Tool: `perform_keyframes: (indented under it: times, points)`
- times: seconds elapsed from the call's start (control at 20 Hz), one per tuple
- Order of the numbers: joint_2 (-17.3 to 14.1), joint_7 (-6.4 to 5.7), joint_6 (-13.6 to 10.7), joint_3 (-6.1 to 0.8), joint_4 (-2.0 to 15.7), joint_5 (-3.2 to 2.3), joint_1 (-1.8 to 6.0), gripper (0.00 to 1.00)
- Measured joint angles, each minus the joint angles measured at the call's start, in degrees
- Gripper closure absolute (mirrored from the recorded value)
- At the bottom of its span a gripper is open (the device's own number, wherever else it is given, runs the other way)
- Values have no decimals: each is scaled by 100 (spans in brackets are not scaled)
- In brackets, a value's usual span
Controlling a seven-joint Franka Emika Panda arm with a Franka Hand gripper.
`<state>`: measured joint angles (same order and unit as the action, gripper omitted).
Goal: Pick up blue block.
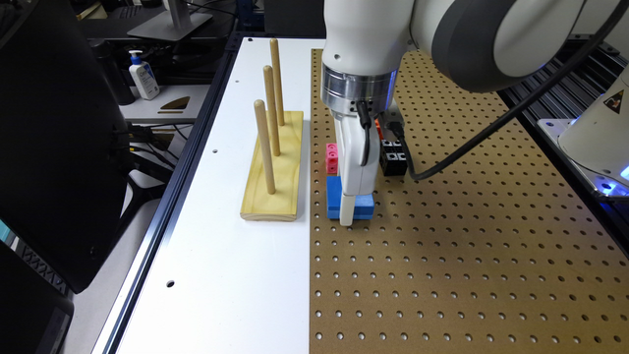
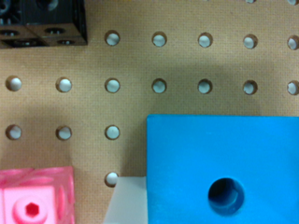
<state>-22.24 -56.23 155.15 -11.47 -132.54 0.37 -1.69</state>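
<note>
Right under my wrist camera sits the flat square bright blue block point(image 2: 224, 168), its round centre hole dark against the top face. One pale finger point(image 2: 126, 203) of my claw point(image 1: 350, 214) stands against the block's side edge, touching it. My claw is pinching the block.

From the exterior view, the block point(image 1: 363, 205) lies flat on the brown perforated pegboard point(image 1: 467, 246), close to the pegboard's edge where the white surface point(image 1: 211, 275) begins. My white claw comes straight down onto it, the fingertip reaching to the pegboard at the block's near face.

Just beyond the block, on the side away from that camera, stands a small pink studded cube point(image 1: 332, 158), near it but apart in the wrist view point(image 2: 37, 196). A small black studded cube point(image 1: 393, 157) rests a little further off, toward the exterior view's right; its corner shows at my wrist picture's edge point(image 2: 44, 23).

On the white surface, to the exterior view's left of the block, a pale wooden base point(image 1: 272, 169) carries three upright wooden dowels point(image 1: 270, 113) in a row.
</note>
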Motion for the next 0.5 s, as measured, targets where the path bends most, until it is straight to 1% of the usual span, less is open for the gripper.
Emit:
perform_keyframes:
  times: [0.1,0.2,0.4,0.5]
  points:
    - [14,0,-3,0,0,0,0,100]
    - [94,0,-46,0,-1,0,0,100]
    - [433,-1,-370,-3,-8,0,0,100]
    - [555,-1,-490,-5,-20,0,-1,100]
